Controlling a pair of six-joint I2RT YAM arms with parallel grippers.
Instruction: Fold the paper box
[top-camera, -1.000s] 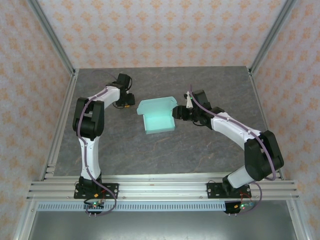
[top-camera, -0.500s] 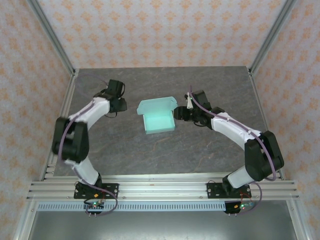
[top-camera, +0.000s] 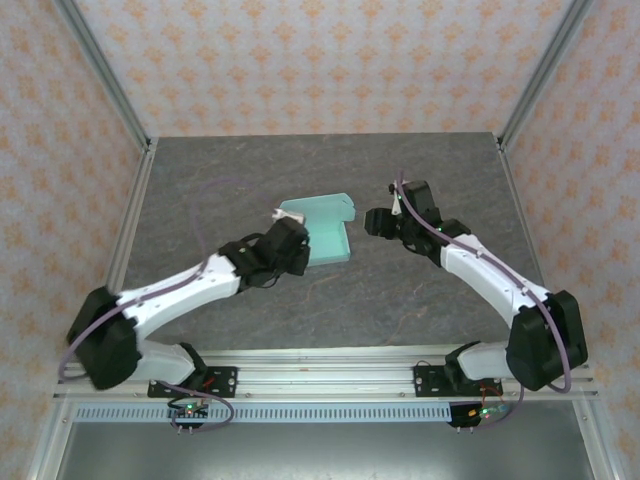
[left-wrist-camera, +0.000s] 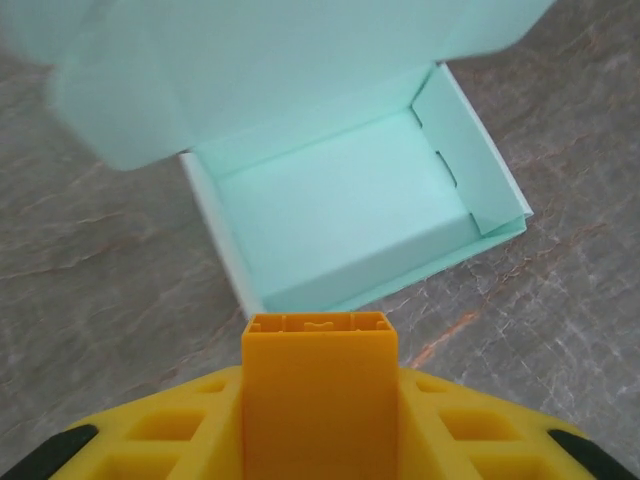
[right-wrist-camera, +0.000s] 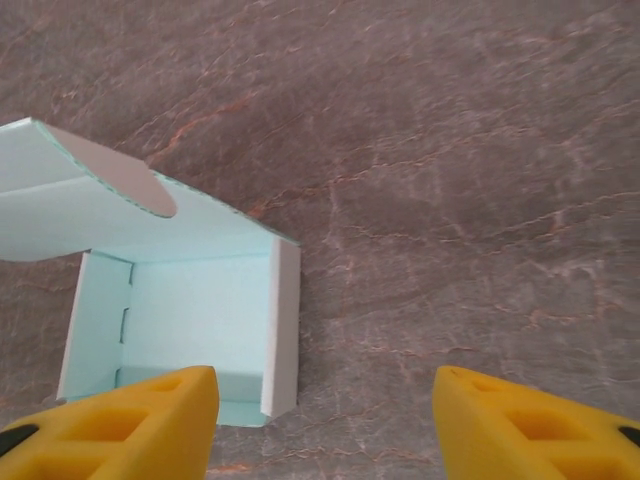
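The paper box (top-camera: 328, 230) sits open on the table, a pale mint tray with its lid standing up at the back. In the left wrist view the tray's inside (left-wrist-camera: 340, 205) lies just beyond my left gripper (left-wrist-camera: 318, 345), whose yellow fingers are shut on a small orange block (left-wrist-camera: 318, 410). From above, the left gripper (top-camera: 292, 248) is at the box's near left corner. My right gripper (top-camera: 372, 222) hovers to the right of the box, open and holding nothing. In the right wrist view the box's right wall (right-wrist-camera: 283, 330) stands between the fingers of the right gripper (right-wrist-camera: 325, 430), close to the left one.
The grey stone-patterned table (top-camera: 420, 290) is fenced by aluminium rails (top-camera: 125, 240) at left, right and front. Patterned walls stand behind them. Open table lies in front of and behind the box.
My left arm has risen and moved from beside the box's back left corner to the box's near left corner. The right gripper has backed a little to the right and away from the box.
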